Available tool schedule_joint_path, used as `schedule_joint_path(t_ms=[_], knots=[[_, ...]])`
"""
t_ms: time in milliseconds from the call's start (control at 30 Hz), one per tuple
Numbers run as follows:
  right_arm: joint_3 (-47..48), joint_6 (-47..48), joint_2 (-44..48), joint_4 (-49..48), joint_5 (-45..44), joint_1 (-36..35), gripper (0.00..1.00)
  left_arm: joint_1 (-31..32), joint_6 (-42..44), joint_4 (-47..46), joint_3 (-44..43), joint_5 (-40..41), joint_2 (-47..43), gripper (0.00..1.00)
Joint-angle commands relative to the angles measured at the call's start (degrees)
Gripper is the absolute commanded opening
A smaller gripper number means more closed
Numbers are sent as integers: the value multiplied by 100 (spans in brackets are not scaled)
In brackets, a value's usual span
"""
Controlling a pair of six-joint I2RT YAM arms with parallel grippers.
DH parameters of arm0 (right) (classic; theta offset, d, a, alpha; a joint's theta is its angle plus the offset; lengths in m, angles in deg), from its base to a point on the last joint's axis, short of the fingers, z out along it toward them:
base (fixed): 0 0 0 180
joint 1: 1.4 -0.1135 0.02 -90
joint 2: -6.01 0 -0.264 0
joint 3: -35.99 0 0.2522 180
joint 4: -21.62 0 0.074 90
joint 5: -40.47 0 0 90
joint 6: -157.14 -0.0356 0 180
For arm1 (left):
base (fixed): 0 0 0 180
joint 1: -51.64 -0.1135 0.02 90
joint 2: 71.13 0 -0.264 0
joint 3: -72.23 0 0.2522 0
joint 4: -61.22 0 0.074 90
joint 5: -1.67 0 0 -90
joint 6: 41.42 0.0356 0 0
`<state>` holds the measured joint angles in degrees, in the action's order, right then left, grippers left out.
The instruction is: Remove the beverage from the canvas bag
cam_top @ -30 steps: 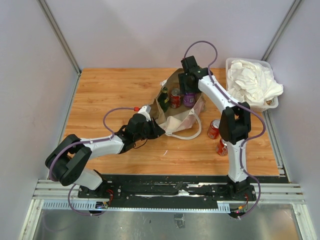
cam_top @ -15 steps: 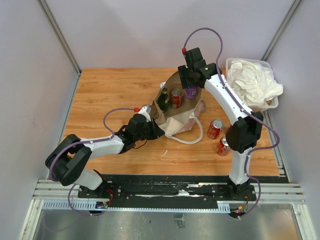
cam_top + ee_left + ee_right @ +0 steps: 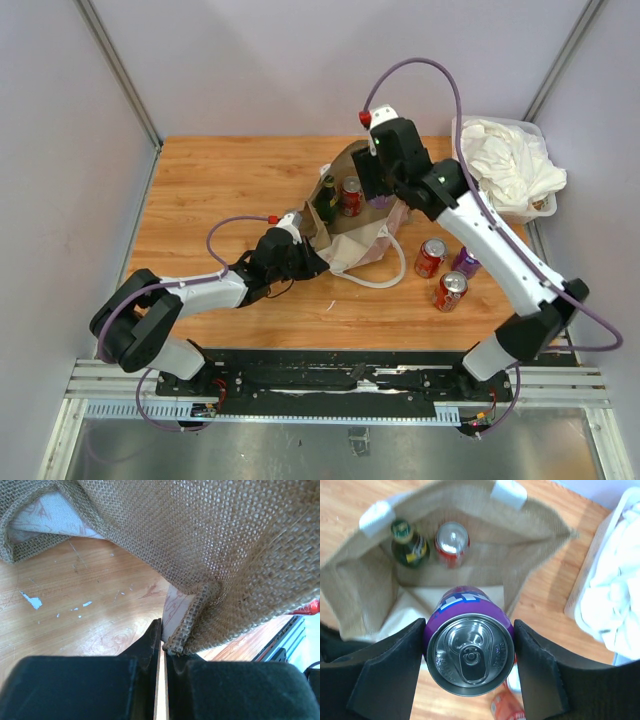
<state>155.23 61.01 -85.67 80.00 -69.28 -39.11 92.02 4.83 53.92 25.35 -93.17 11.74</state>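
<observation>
The tan canvas bag [image 3: 352, 222] lies open mid-table with its white handles toward me. My right gripper [image 3: 469, 636] is shut on a purple beverage can [image 3: 470, 652], held upright above the bag's right side, over the opening. In the top view that gripper [image 3: 376, 190] hovers over the bag and largely hides the can. A green bottle [image 3: 410, 542] and a red can [image 3: 452, 539] stand inside the bag [image 3: 365, 587]. My left gripper [image 3: 163, 636] is shut on the bag's burlap edge [image 3: 192, 622], low at the bag's left corner [image 3: 318, 252].
Two red cans [image 3: 432, 257] [image 3: 450, 290] and a purple can [image 3: 466, 262] sit on the table right of the bag. A clear bin of white cloths [image 3: 500, 165] stands at the back right. Grey walls enclose the table.
The right gripper has lifted the purple can up out of the bag, and its elbow swung out to the right, uncovering the purple can on the table. The left arm has stayed put.
</observation>
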Motion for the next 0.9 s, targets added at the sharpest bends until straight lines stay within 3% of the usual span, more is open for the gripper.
schedule_joint_path(t_ms=[0, 200, 400, 600, 867], knots=[[-900, -227, 1075, -316, -881, -319, 1, 58, 141, 438, 1, 10, -82, 8], [-2374, -848, 2626, -124, -1323, -451, 1, 58, 180, 478, 27, 47, -180, 8], [-3498, -1310, 3458, 193, -1290, -465, 1, 58, 184, 495, 30, 117, -219, 8], [-4388, -1768, 3883, 187, -897, -501, 1, 58, 248, 601, -63, 171, -211, 8], [-4903, -1888, 3742, -71, -641, -579, 1, 57, 320, 706, -132, 275, -179, 8]])
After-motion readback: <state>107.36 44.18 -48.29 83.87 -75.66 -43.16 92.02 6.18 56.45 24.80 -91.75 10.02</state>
